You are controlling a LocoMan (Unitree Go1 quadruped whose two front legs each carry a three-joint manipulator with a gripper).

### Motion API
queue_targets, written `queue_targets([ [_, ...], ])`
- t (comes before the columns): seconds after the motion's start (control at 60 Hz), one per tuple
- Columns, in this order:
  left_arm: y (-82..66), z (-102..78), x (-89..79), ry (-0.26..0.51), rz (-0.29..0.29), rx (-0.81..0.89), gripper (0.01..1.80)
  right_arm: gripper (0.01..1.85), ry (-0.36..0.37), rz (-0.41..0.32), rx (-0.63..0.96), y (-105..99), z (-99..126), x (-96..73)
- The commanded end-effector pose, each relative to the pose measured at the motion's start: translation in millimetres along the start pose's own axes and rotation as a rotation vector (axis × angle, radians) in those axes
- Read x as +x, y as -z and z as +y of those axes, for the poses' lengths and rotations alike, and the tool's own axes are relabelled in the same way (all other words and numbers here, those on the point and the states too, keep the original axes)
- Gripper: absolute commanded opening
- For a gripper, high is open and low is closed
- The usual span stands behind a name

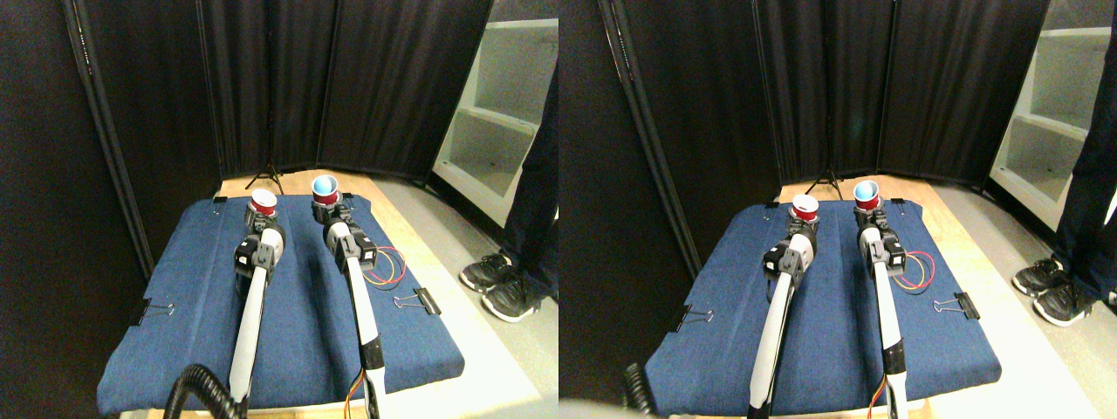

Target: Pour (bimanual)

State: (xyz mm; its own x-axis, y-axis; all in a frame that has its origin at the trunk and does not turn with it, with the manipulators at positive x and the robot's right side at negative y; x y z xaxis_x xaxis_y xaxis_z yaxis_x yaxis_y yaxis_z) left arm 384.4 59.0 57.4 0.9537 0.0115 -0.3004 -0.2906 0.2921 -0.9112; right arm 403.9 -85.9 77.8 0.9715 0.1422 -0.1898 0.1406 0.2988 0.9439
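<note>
The red cup (263, 203) is in your left gripper (259, 220); a blue-lined cup (325, 188) in the right gripper (333, 212). I cannot tell jaw opening. You hold both cups lifted; next, tip the right cup to pour.

Two red cups, upper centre: one (263, 203), another (325, 189). Two manipulators, left (253, 297), right (358, 288). Three binder clips: (150, 309), (421, 301), (217, 200). One blue cloth (297, 340). Two shoes, right edge: (483, 271), (512, 300).
</note>
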Motion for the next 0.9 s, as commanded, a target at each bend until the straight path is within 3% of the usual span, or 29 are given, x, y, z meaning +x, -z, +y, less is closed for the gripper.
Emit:
queue_targets([
  [0.017,2.3,-7.5,0.4,0.032,0.007,-0.007,0.33,0.35,-0.051,0.016,-0.02,4,17,3.0],
  [0.25,4.8,-4.3,4.7,0.038,0.009,-0.006,0.33,0.33,-0.063,0.03,-0.062,12,37,6.7],
  [0.45,5.8,-4.5,5.8,0.033,0.013,-0.016,0.33,0.36,-0.106,0.087,-0.167,17,52,10.5],
  [0.9,8.5,-13.4,6.8,0.026,0.027,-0.023,0.33,0.36,-0.115,0.136,-0.284,33,59,20.4],
])
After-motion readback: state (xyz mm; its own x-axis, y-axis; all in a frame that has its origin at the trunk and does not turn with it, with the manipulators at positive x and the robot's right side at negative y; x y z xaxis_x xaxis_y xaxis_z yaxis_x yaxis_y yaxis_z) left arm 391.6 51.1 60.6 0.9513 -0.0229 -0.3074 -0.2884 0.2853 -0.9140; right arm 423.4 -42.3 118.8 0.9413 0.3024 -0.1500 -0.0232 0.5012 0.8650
